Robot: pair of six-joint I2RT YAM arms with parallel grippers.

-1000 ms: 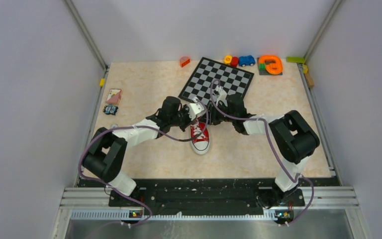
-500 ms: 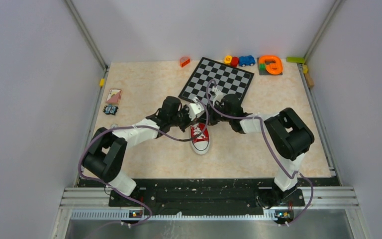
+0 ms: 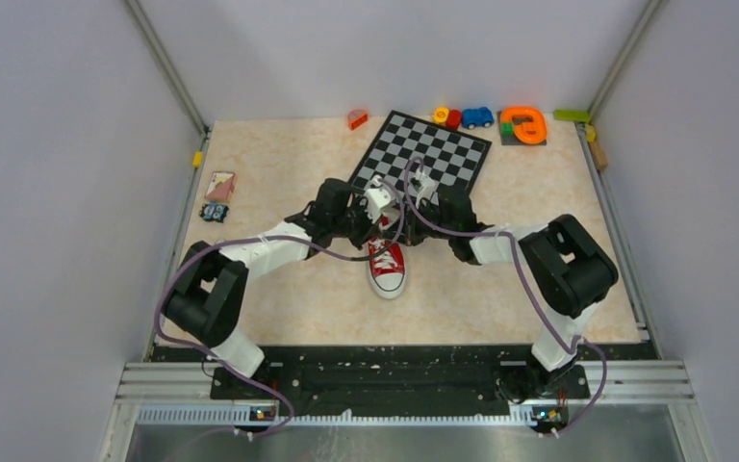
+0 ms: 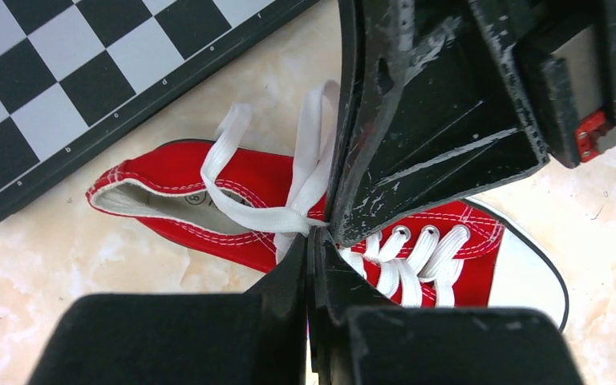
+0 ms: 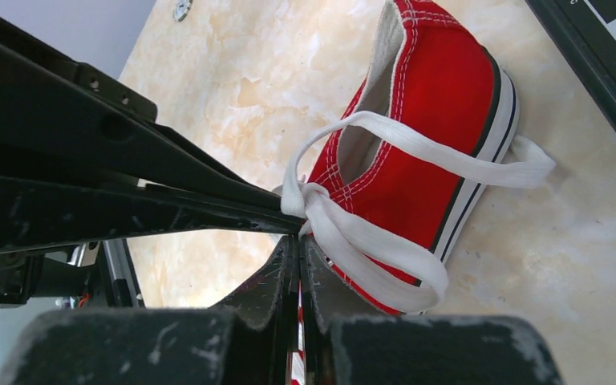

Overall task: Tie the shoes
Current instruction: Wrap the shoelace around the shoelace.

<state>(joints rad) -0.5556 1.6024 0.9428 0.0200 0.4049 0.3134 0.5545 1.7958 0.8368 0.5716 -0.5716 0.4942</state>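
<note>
The shoes are a single red sneaker (image 3: pixel 386 268) with a white toe cap pointing to the near edge. It lies mid-table. Both grippers meet over its heel end. In the left wrist view, my left gripper (image 4: pixel 315 234) is shut, pinching the white lace (image 4: pixel 258 216) where two loops cross above the red sneaker (image 4: pixel 249 180). The right arm's black fingers (image 4: pixel 433 120) press in from the upper right. In the right wrist view, my right gripper (image 5: pixel 299 241) is shut on the white lace (image 5: pixel 369 241) at the knot beside the red sneaker (image 5: pixel 433 104). The left fingers (image 5: pixel 168 200) reach in from the left.
A chessboard (image 3: pixel 421 154) lies just beyond the shoe; its edge shows as the chessboard (image 4: pixel 48 88) in the left wrist view. Toys line the far edge: an orange piece (image 3: pixel 357 118), a blue car (image 3: pixel 477 117), an orange ring (image 3: pixel 524 125). A card (image 3: pixel 219 185) lies at the left.
My right gripper's jaws have closed on the lace. The left gripper, shut throughout, has shifted slightly toward the chessboard with its lace.
</note>
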